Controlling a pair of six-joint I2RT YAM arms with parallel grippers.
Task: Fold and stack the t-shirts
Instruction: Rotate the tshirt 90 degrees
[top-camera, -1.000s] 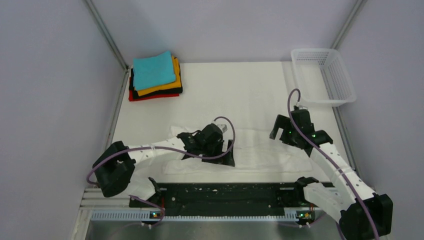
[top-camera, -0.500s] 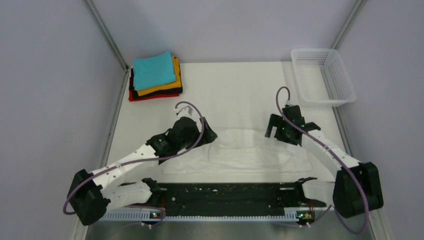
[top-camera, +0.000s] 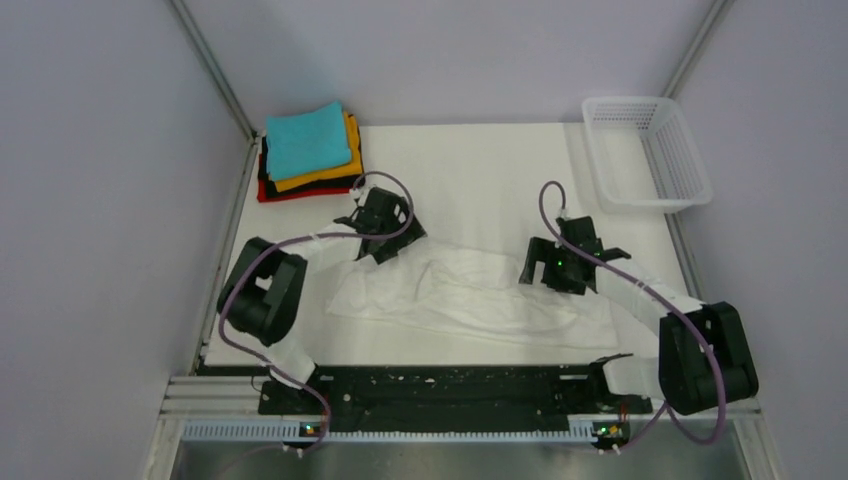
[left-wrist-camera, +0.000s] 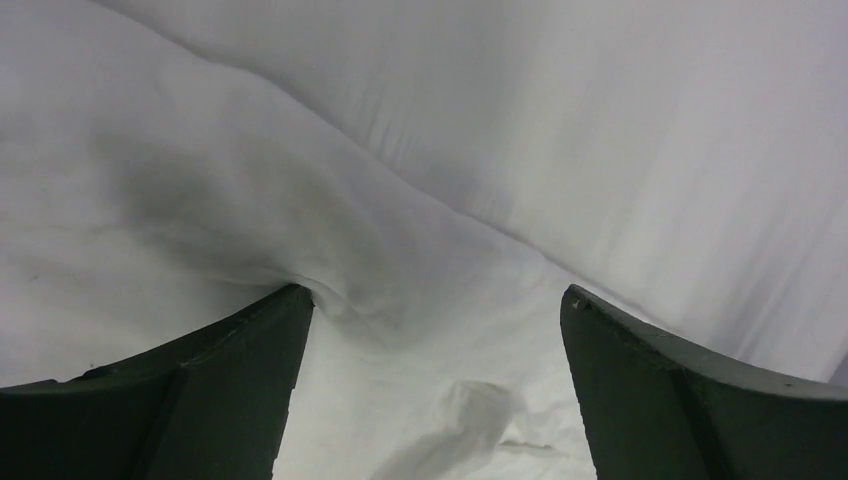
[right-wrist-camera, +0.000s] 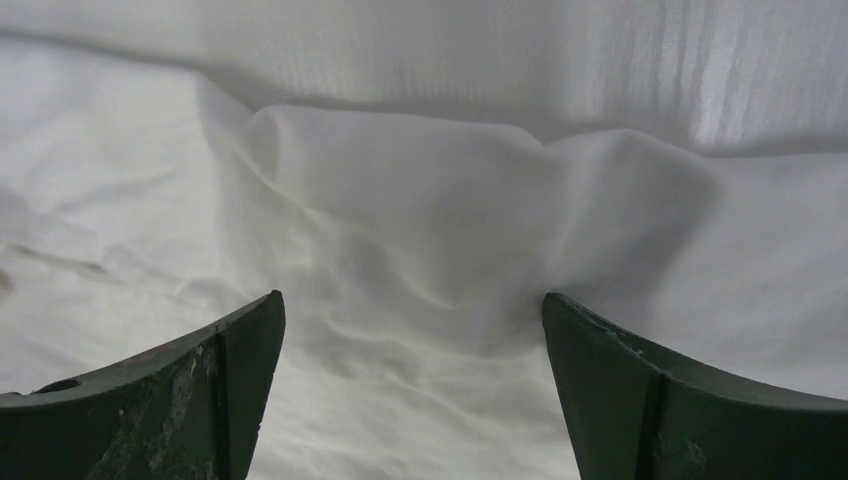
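Fingers wide apart on L wrist cam, holding nothing, shirt rumpled beneath. R wrist: fingers wide too, empty. Top: shirt lies crumpled btwn L gripper & R gripper. Risk: we pinch one thin layer, fold skews.

The t-shirt is white; stack teal, orange, black, seemingly red.

**Both arms reaching in, grippers spread**

L arm: elbow folded at far left, forearm running inward and fwd, wrist pitched down. L gripper wide open, dark fingers well apart. R arm: elbow low at right, forearm angled in toward centre. R gripper also wide open, tips down.
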